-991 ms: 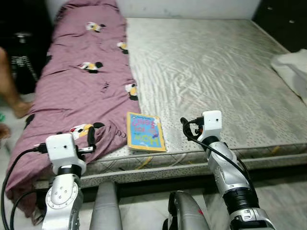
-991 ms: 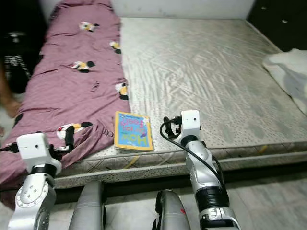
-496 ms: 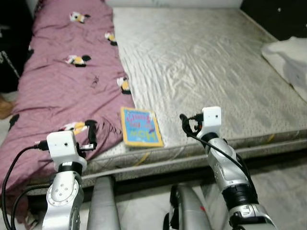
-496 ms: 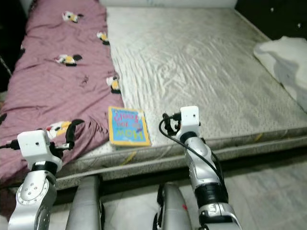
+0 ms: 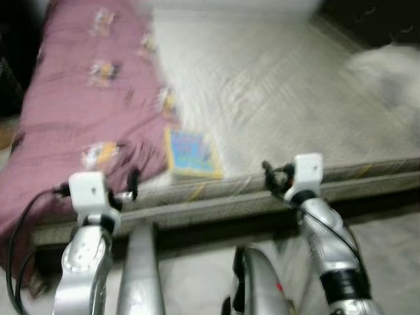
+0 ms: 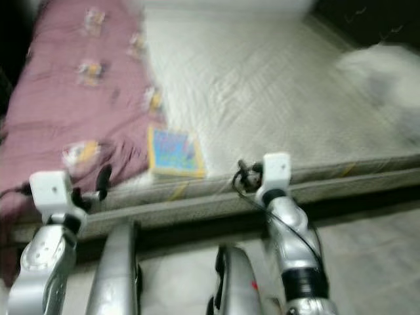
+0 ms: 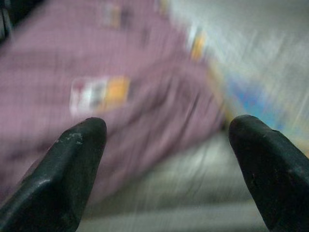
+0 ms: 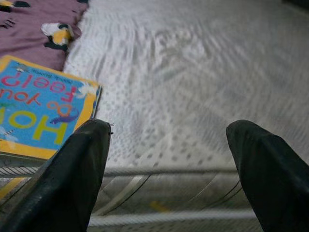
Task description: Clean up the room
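Since half a second ago the head camera has swung, so the whole scene now sits blurred and the bed's front edge has risen higher in the picture; the book has not shifted on the mattress. The children's book, thin and flat with a yellow border and blue cover, lies near the front edge of the grey quilted mattress, just beside the rumpled mauve blanket with its cartoon-mouse prints. In the right wrist view its cover reads upside down, with "YOU" and "FEEL" legible and a large "HO" below; the head views are too smeared for any lettering. A white cloth heap rests at the mattress's far right. The left gripper hovers before the blanket's edge, its black fingers spread wide around nothing. The right gripper hangs at the mattress edge beside the book, likewise parted and empty.
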`<state>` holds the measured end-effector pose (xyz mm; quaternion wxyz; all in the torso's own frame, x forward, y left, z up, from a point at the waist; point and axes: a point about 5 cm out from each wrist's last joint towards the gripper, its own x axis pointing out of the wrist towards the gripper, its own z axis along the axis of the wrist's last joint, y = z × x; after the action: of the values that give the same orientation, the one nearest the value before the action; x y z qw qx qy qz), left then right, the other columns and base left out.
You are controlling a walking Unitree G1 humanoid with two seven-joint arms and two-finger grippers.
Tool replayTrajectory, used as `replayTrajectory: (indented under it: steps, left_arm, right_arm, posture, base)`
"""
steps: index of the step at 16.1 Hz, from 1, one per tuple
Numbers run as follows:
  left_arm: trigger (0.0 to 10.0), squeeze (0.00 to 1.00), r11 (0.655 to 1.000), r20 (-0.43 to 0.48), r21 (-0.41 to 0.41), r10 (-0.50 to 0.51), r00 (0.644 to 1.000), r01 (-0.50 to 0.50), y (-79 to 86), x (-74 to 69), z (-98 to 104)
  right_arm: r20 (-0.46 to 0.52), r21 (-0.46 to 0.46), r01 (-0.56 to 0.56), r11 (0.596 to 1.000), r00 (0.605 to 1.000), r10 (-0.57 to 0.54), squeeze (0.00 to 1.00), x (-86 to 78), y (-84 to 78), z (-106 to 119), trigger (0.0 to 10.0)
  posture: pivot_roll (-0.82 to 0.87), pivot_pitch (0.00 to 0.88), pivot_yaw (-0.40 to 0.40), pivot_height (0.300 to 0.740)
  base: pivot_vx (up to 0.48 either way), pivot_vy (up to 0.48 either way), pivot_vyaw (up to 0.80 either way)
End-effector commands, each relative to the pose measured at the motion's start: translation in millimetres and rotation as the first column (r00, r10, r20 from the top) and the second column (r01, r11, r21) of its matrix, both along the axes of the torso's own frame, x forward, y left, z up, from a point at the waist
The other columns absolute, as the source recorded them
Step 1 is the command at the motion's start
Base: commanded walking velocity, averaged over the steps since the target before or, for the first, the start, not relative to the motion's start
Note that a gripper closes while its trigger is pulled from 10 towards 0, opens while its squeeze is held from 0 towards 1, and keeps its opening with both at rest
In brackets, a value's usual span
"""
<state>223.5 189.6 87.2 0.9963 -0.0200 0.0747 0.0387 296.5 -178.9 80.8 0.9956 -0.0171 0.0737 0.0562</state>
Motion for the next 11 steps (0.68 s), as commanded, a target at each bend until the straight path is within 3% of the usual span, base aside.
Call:
replayTrajectory:
  steps: [1,3,7,11]
  left_arm:
    - [10.0,0.00,1.000,0.012,0.004,-0.011,1.000,0.011,2.4,4.2,4.6]
    - [10.0,0.00,1.000,0.011,-0.010,-0.012,1.000,0.012,5.3,12.4,5.9]
    - [10.0,0.00,1.000,0.008,-0.025,0.001,1.000,-0.001,12.9,27.1,8.2]
    - [10.0,0.00,0.994,0.013,-0.111,-0.007,1.000,0.008,11.6,60.1,12.0]
  right_arm:
    - [0.019,0.019,0.002,1.000,1.000,-0.002,0.00,-1.2,1.5,6.4,10.0]
    - [0.011,0.003,0.021,1.000,1.000,-0.021,0.00,-7.7,-7.6,4.8,10.0]
    - [-0.001,-0.003,0.012,1.000,1.000,-0.012,0.00,-11.3,-9.5,9.2,10.0]
    - [0.004,-0.037,0.047,0.998,0.999,-0.046,0.00,-25.6,-21.7,17.9,10.0]
  posture:
    - [-0.01,0.084,-0.053,0.567]
    - [-0.01,0.096,-0.049,0.567]
    - [-0.03,0.144,-0.054,0.567]
    - [-0.12,0.195,-0.042,0.567]
  base:
    - [0.000,0.000,0.00]
    - [0.000,0.000,0.00]
    - [0.000,0.000,0.00]
    - [0.000,0.000,0.00]
